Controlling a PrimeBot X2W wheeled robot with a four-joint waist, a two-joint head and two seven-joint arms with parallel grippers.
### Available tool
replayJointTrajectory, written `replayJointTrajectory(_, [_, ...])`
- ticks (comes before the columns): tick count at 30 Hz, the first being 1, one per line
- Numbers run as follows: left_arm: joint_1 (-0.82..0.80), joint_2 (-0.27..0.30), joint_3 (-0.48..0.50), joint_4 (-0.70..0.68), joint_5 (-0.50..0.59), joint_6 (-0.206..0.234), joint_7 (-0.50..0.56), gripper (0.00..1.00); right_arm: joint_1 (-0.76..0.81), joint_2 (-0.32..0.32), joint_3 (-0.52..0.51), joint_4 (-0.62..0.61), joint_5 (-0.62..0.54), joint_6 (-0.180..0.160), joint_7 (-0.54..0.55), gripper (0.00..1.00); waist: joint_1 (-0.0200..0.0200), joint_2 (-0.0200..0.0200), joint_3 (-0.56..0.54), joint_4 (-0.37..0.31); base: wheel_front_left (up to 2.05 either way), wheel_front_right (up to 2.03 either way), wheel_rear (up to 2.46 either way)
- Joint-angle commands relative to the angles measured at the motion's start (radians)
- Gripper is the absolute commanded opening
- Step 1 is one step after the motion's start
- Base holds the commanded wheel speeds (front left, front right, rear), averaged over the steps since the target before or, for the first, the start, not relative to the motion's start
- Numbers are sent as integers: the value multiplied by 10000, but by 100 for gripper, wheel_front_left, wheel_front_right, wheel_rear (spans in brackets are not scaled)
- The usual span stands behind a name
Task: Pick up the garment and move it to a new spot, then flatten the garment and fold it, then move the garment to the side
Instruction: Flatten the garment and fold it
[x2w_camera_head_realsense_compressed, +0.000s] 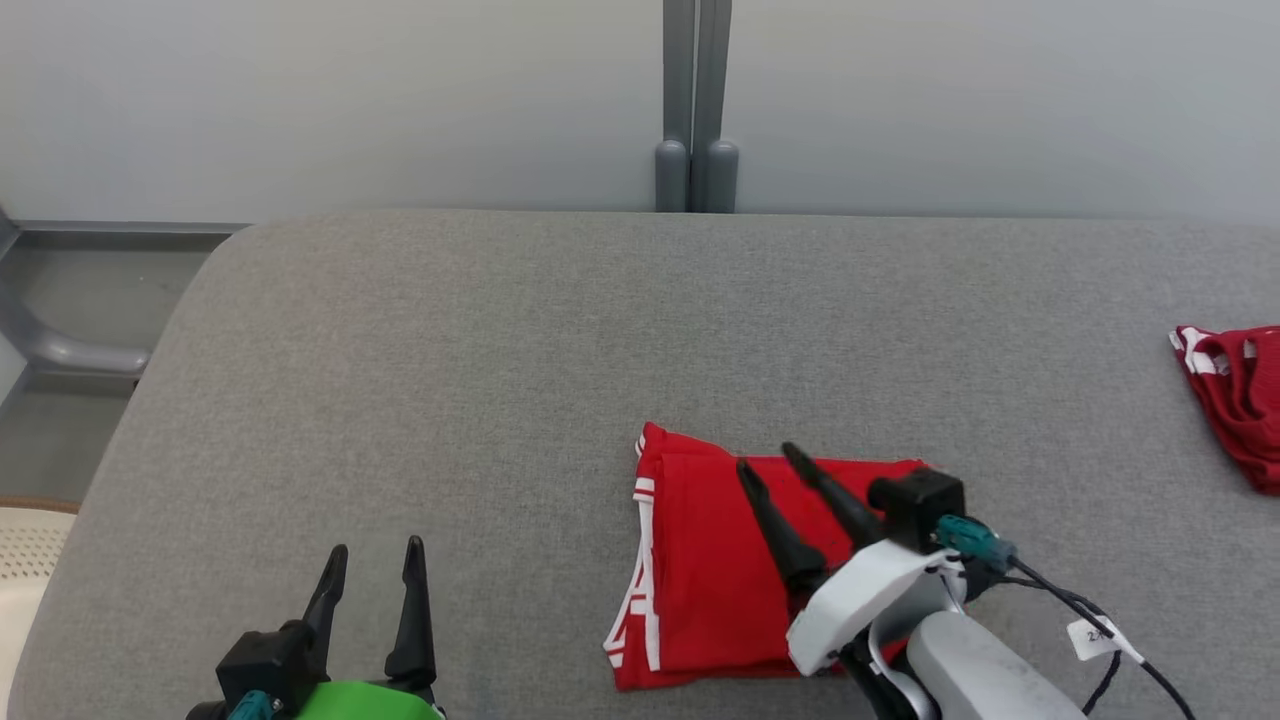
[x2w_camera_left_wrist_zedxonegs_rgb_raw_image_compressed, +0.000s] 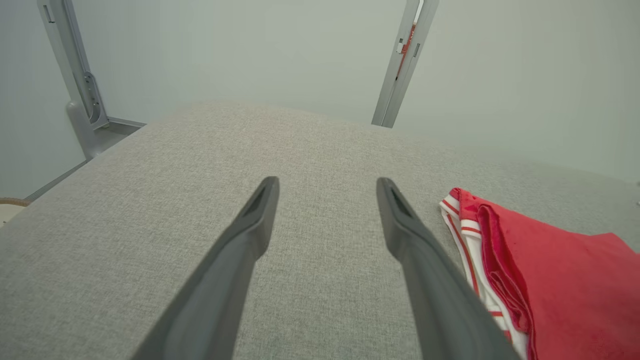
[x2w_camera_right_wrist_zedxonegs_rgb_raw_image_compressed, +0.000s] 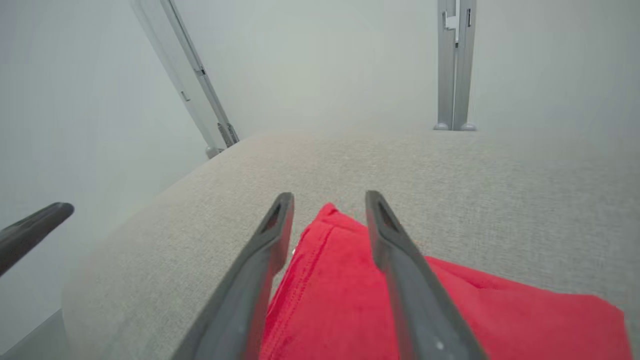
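With my left gripper (x2w_camera_head_realsense_compressed: 375, 548) and right gripper (x2w_camera_head_realsense_compressed: 765, 458) both parted, the folded red white-trimmed cloth garment (x2w_camera_head_realsense_compressed: 700, 560) looks soft and limp, probably best pinched through its layered edge.

Nothing fully legible. Small white tag (x2w_camera_head_realsense_compressed: 1096, 636) on the black cable (x2w_camera_head_realsense_compressed: 1150, 668), near right: print too small to read. White print at the red garment's (x2w_camera_head_realsense_compressed: 715, 570) near-left corner: unreadable.
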Motion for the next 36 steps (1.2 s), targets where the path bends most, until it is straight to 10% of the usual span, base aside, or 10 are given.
replayJointTrajectory(1, [-33, 40, 43, -48, 93, 56, -24, 100, 290, -19, -445, -304, -329, 2, -25, 100, 0, 0, -151, -267, 0, 0, 0])
replayJointTrajectory(16, [237, -417, 277, -174, 609, 13, -28, 100, 2365, 238, -4264, -2576, -2638, 2, -26, 100, 0, 0, -391, -1006, 0, 0, 0])
replayJointTrajectory(36, [398, -779, 702, -7, 1208, -353, -28, 100, 2827, 266, -4701, -2689, -2693, 2, -27, 100, 0, 0, -376, -841, 0, 0, 0])
